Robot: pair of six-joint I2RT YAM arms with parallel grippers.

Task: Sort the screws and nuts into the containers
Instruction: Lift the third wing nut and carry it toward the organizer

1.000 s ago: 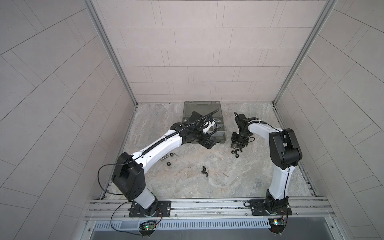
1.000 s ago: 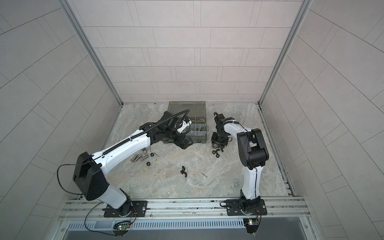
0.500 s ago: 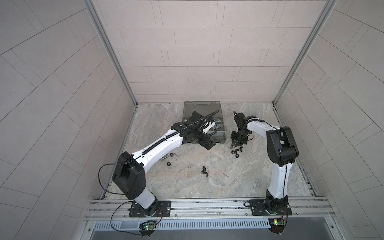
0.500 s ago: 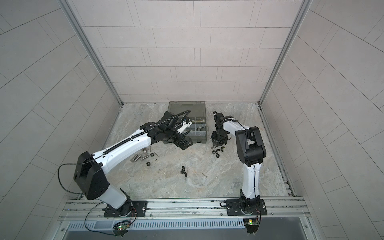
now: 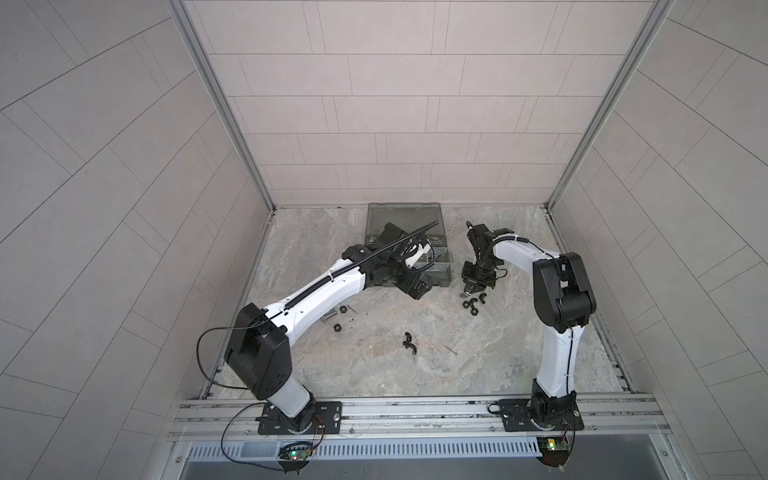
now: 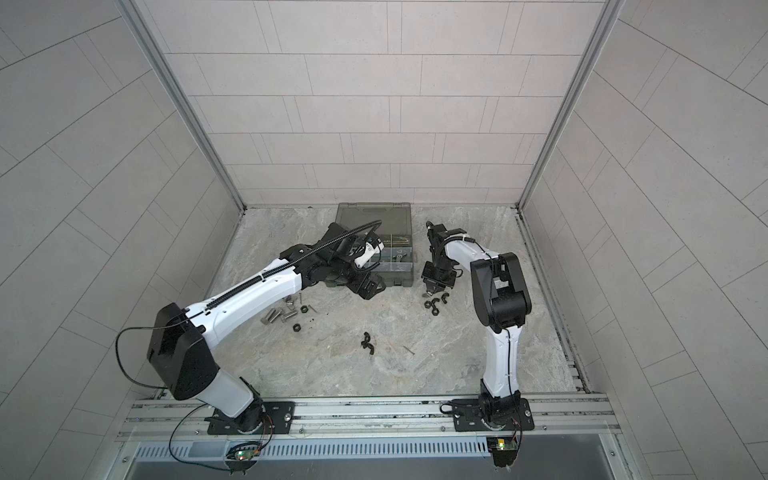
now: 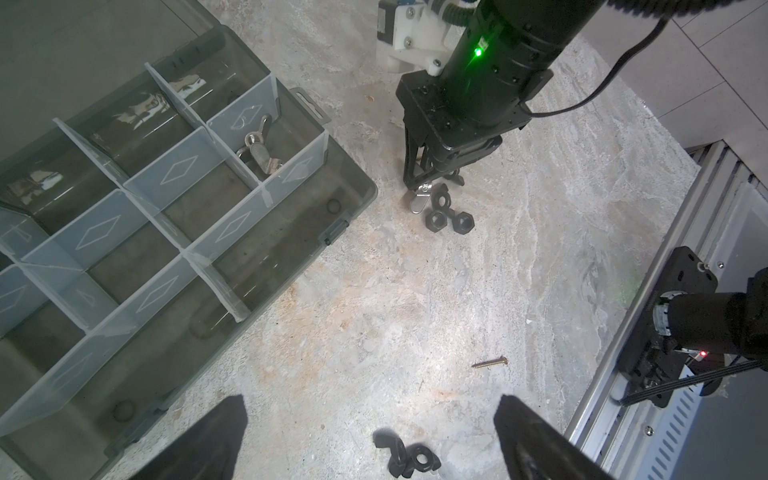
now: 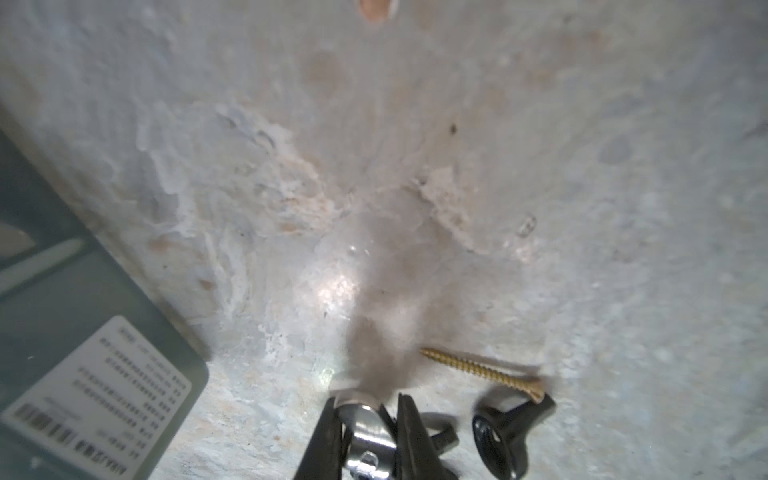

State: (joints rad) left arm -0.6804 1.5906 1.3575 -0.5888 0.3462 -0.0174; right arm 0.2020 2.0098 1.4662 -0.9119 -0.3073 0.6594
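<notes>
The right tool was closed on a silver metal wing nut at the marbled grey worktop. Whether the nut was lifted clear could not be determined. This was towards the far edge, just right of the flat translucent grey-green plastic organizer case, which lay open at the middle of that edge. Two black hex nuts, two black wing nuts and a brass-coloured threaded screw lay just beside the tool. The left tool hung wide open and empty at the case's near side. A second silver wing nut lay in a compartment against the case's right wall. Two black plastic-looking wing nuts and a thin brass screw lay mid-worktop. Stubby silver hex bolts lay towards the left edge.
</notes>
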